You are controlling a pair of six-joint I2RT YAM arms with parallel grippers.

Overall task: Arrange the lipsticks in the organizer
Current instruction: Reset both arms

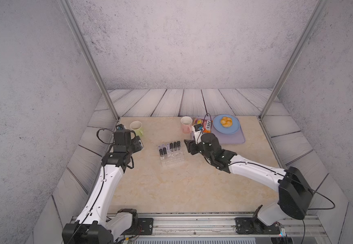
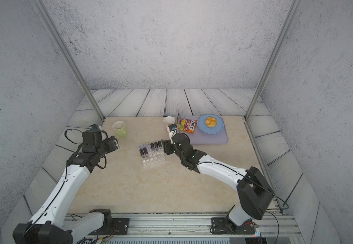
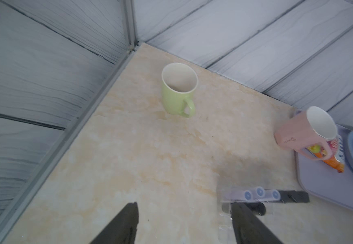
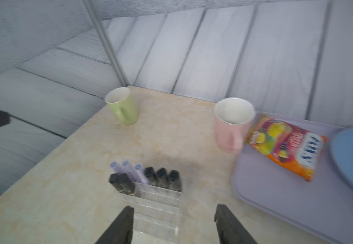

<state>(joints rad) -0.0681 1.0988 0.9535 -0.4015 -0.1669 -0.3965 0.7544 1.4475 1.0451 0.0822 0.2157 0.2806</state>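
**Status.** All 8 lipsticks [image 1: 172, 146] stand in the organizer [image 1: 171, 161], which sits mid-table. 3 lilac tubes [image 4: 127, 169] and 3 black tubes [image 4: 162, 177] fill the rear row, and 2 more black ones occupy the next row. The right gripper [image 4: 173, 207] hangs just beside the organizer, jaws apart and nothing between them. The left gripper [image 3: 183, 203] is also spread and empty, off to the side near the green mug [image 1: 136, 126].

**Hazards.** We judge the right gripper to be the main risk. A low or sideways withdrawal could clip the organizer's clear wall, shift the light tray or tip the tubes. The pink mug [image 1: 186, 123] stands close behind that arm's wrist, and a wide swing could strike it.

**Limits of view.** The right wrist view is blurred, so we cannot confirm that each tube is fully seated. The clear dividers probably form more empty rows at the front, but we cannot count them. In the left wrist view, 1 finger covers part of the organizer.
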